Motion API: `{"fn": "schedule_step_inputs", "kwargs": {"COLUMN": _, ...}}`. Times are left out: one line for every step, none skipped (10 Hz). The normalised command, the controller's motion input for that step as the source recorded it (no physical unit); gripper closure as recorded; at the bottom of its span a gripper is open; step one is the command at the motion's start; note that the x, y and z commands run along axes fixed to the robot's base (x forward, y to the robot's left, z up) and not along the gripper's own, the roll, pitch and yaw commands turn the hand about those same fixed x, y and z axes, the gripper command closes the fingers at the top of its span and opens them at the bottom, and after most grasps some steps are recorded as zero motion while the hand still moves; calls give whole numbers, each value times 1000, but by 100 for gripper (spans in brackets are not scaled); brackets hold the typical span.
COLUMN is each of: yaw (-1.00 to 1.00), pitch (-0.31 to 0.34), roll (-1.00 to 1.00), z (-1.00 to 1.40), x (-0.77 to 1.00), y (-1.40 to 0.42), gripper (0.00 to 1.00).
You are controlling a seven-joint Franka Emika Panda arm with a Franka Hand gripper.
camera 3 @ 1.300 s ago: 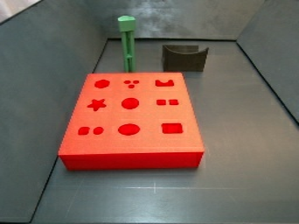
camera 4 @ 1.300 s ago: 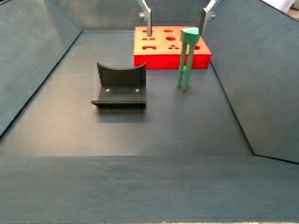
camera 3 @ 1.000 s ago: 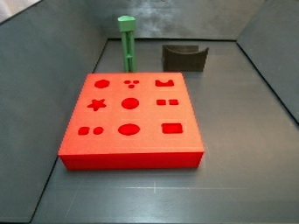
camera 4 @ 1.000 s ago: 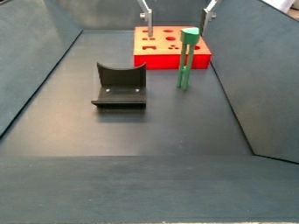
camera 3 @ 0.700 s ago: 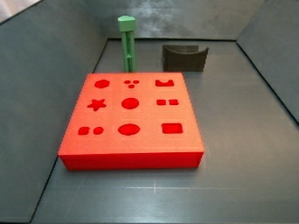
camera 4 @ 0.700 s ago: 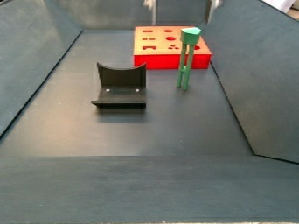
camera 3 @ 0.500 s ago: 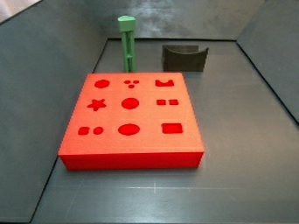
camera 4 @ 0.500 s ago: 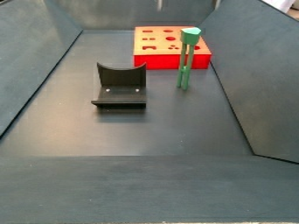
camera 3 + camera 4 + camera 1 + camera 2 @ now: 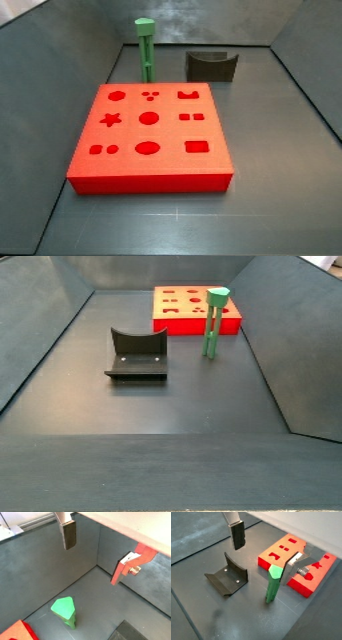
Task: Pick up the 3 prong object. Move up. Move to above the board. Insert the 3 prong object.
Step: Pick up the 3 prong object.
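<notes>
From my station, the gripper (image 9: pixel 264 552) shows only in the wrist views, fingers (image 9: pixel 69 536) spread wide with nothing between them, hanging above the floor. In a side view, the dark fixture (image 9: pixel 135 354) sits nearest, mid-frame. Just past it, right of centre, the 3 prong object (image 9: pixel 214 323) stands upright on the floor. Beyond that, the board (image 9: pixel 194 309) lies flat near the top. The post stands just beside the board, untouched.

end effector (image 9: pixel 264 549) unseen in side views, board (image 9: pixel 20 633) uncropped
</notes>
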Motion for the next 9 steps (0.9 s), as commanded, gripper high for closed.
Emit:
{"fn": "schedule_step_inputs", "kwargs": {"yaw": 43, "pitch": -74, "roll": -9, "z": -109, "x": -9, "y": -80, "gripper": 0}}
{"fn": "schedule_step_inputs", "kwargs": {"yaw": 31, "pitch": -81, "roll": 0, "z": -100, "x": -69, "y": -106, "gripper": 0}}
{"fn": "schedule_step_inputs", "kwargs": {"yaw": 51, "pitch": -56, "roll": 0, "z": -117, "x": -51, "y": -169, "gripper": 0}}
{"fn": "schedule_step_inputs", "kwargs": {"yaw": 80, "pitch": -44, "roll": 13, "z": -140, "x": -63, "y": -191, "gripper": 0}}
{"fn": "schedule_step_inputs", "kwargs": {"yaw": 80, "pitch": -46, "roll": 20, "z": -163, "x": -74, "y": -177, "gripper": 0}}
{"fn": "schedule_step_inputs", "kwargs": {"yaw": 83, "pitch": -44, "roll": 16, "z": -206, "x": -49, "y": -149, "gripper": 0}}
{"fn": "schedule_step_inputs", "kwargs": {"yaw": 94, "pitch": -60, "roll": 11, "z": -246, "x": -63, "y": -123, "gripper": 0}}
{"fn": "schedule_step_inputs", "kwargs": {"yaw": 100, "pitch": -66, "roll": 19, "z": -269, "x": -77, "y": -109, "gripper": 0}}
{"fn": "schedule_step_inputs", "kwargs": {"yaw": 83, "pitch": -93, "roll": 23, "z": -274, "x": -157, "y": -100, "gripper": 0}}
